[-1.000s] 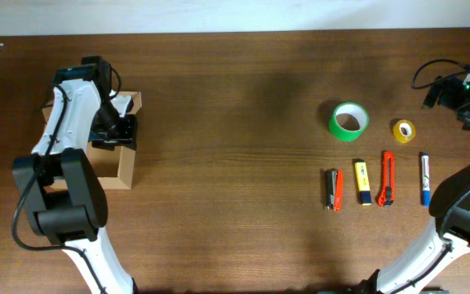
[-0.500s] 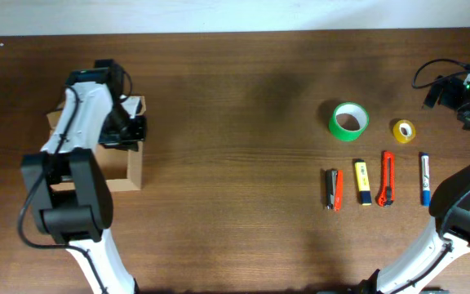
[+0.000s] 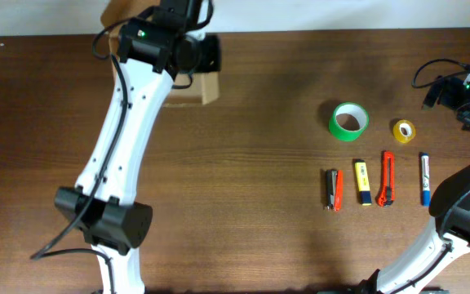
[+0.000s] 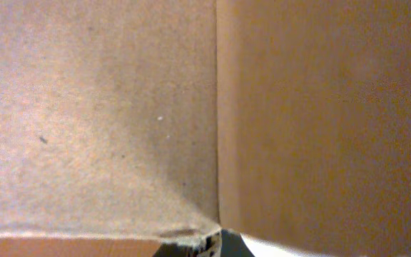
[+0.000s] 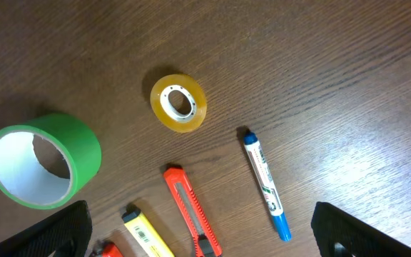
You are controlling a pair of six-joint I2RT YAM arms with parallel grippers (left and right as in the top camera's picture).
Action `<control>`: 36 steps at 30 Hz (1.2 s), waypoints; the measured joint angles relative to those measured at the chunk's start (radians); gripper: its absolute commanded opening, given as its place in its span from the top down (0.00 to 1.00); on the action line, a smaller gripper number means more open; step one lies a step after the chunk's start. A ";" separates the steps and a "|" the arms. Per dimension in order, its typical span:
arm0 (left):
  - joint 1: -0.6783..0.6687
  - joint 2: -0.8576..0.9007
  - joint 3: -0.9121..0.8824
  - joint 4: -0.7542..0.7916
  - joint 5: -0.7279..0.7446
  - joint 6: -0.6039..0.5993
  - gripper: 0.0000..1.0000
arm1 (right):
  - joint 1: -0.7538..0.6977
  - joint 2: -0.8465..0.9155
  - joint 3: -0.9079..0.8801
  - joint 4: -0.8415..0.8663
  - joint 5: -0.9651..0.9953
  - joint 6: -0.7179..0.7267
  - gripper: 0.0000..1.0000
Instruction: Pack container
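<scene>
The left arm is extended from its base at the near edge of the table (image 3: 251, 237) diagonally to the far edge, with the white links almost straight and the wrist positioned over the container (image 3: 205, 88). The left pincer (image 3: 196, 54) is pressed together on a wall of the container; the fingers are hidden in the overhead view. The left wrist view is filled by two plain cardboard faces of the container (image 4: 91, 107) that meet at a vertical fold. The container is held in the air above the far part of the table, left of centre, directly beneath the left wrist. Only its light-brown near-right corner is visible, and a further piece of cardboard shows behind the arm at the upper edge of the view. The arm hides the interior, so its contents cannot be determined. The right arm rises along the right edge of the table. The right pincer (image 5: 205, 239) is fully spread and holds nothing, with its two dark fingertips at the lower corners of the right wrist view. On the table below it lie a green tape roll (image 3: 349, 121), a yellow tape roll (image 3: 404, 129), an orange cutter (image 3: 387, 178) and a blue marker (image 3: 424, 178), all well apart from the container.
</scene>
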 measured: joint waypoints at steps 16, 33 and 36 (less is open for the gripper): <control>-0.282 0.176 0.029 -0.120 -0.200 -0.234 0.98 | 0.000 0.000 0.000 -0.019 -0.032 0.016 0.01; -0.326 0.308 0.028 -0.018 -0.201 -0.372 0.98 | 0.042 0.000 0.000 -0.023 -0.048 0.016 0.01; -0.326 0.322 0.029 -0.008 -0.200 -0.372 0.98 | 0.059 0.000 0.000 -0.023 -0.048 0.016 0.01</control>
